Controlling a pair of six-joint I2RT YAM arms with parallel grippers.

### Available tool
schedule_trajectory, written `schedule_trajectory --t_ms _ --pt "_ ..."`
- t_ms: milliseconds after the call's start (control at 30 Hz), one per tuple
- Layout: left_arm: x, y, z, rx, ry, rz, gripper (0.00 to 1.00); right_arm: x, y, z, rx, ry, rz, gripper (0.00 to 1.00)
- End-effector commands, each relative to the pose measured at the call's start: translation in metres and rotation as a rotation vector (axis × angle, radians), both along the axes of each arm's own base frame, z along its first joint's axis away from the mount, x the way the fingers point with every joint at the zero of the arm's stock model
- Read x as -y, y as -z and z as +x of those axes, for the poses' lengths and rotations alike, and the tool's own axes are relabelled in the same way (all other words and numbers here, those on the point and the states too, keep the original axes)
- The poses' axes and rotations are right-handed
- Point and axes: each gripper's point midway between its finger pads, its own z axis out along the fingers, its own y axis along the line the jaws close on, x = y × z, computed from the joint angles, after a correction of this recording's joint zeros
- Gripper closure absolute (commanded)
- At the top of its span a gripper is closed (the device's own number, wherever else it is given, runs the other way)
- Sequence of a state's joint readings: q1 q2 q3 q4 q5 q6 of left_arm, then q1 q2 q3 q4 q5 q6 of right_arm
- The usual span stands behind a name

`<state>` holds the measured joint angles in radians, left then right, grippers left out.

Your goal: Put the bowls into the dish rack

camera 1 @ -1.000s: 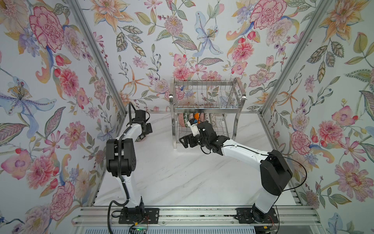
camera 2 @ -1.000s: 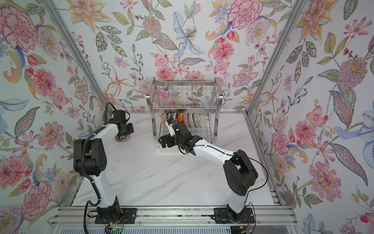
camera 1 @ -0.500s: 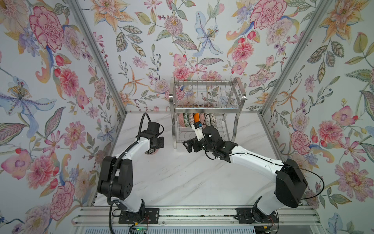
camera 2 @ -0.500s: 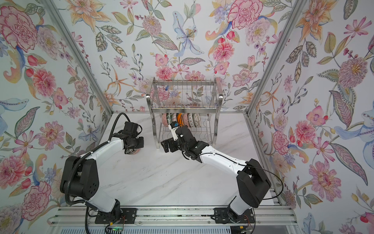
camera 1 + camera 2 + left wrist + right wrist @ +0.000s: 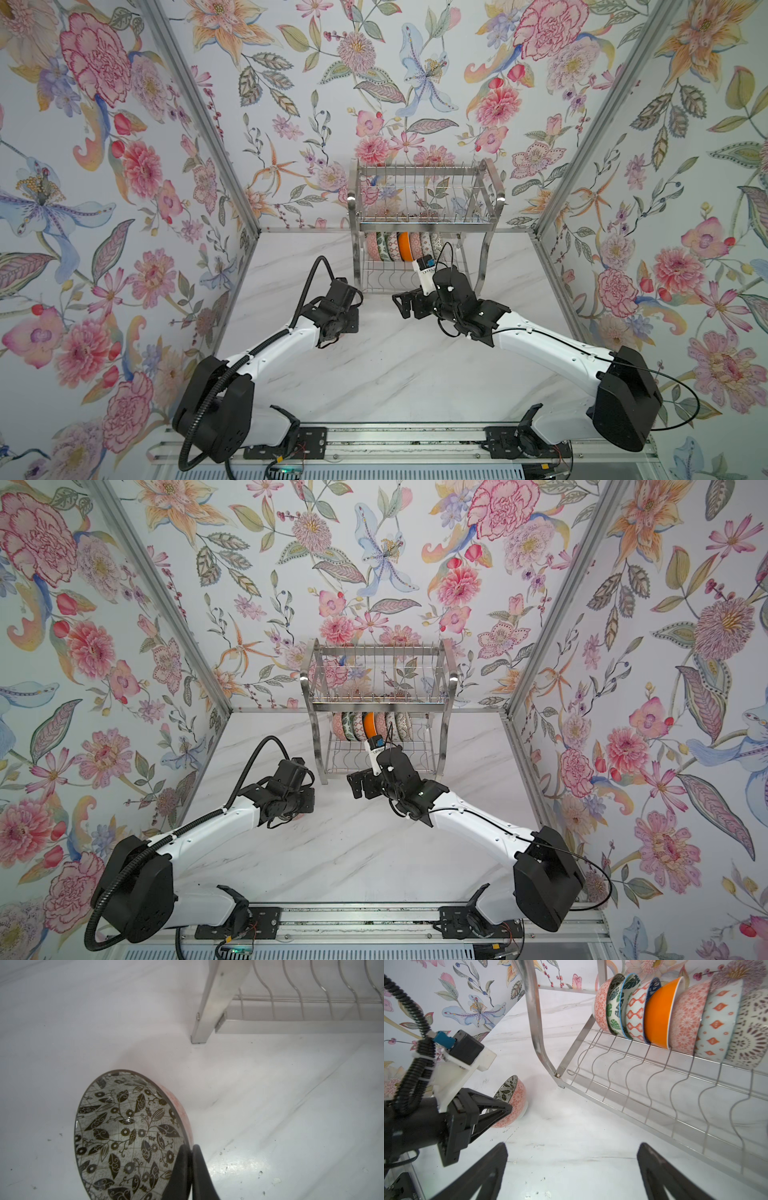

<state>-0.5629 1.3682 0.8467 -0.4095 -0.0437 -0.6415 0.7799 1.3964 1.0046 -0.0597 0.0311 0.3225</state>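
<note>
My left gripper (image 5: pixel 190 1148) is shut on the rim of a bowl (image 5: pixel 128 1136) with black leaves inside and a pink lattice outside. The bowl (image 5: pixel 513 1103) hangs tilted just above the marble, left of the dish rack's front leg (image 5: pixel 209 1005). In both top views the left wrist hides it. The dish rack (image 5: pixel 424 226) (image 5: pixel 378 706) stands at the back. Several bowls (image 5: pixel 403 247) (image 5: pixel 660 1014) stand on edge at the rear of its lower tier. My right gripper (image 5: pixel 572 1147) (image 5: pixel 405 305) is open and holds nothing, low in front of the rack.
Floral walls close in the left, right and back. The wavy wires (image 5: pixel 654 1088) in the front part of the lower tier hold nothing. The upper tier (image 5: pixel 376 675) carries no bowls. The marble table (image 5: pixel 395 374) runs on toward the front rail.
My left arm has drawn back toward the front and to the right, carrying the bowl. My right arm has drawn back a little from the rack, jaws still open.
</note>
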Motion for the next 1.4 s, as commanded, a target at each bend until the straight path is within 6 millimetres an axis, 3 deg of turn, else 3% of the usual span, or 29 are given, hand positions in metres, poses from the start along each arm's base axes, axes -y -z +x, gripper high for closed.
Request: schedule_trajectory --t_ms 0,267,300,500,733,900,1233,1300,1367 --pt "0.024 -0.023 0.01 0.085 -0.017 -0.038 1.0 0.02 -0.002 0.001 -0.001 0.06 -0.01 0.01" --pt "0.094 -0.029 0.015 0.111 0.111 0.004 1.0 0.07 -0.006 0.002 -0.005 0.17 0.016 0.01" --pt "0.102 -0.02 0.016 0.092 0.127 0.017 1.0 0.077 -0.009 0.001 0.0 0.183 0.019 0.01" --pt "0.146 -0.014 0.015 0.082 0.206 0.023 1.0 0.116 -0.007 0.005 -0.011 0.272 0.012 0.01" --pt "0.177 0.005 0.008 0.036 0.275 0.027 1.0 0.136 -0.003 0.008 -0.026 0.31 0.02 0.01" --pt "0.192 0.014 0.004 0.016 0.311 0.019 0.99 0.137 -0.004 0.013 -0.031 0.313 0.031 0.01" --pt "0.197 0.009 0.001 0.03 0.357 0.025 0.65 0.136 -0.002 0.012 -0.037 0.305 0.039 0.01" --pt "0.197 0.003 0.003 0.05 0.364 0.028 0.52 0.134 -0.002 0.012 -0.038 0.301 0.045 0.01" --pt "0.196 -0.004 0.004 0.066 0.368 0.028 0.27 0.134 -0.005 0.011 -0.034 0.298 0.052 0.01"
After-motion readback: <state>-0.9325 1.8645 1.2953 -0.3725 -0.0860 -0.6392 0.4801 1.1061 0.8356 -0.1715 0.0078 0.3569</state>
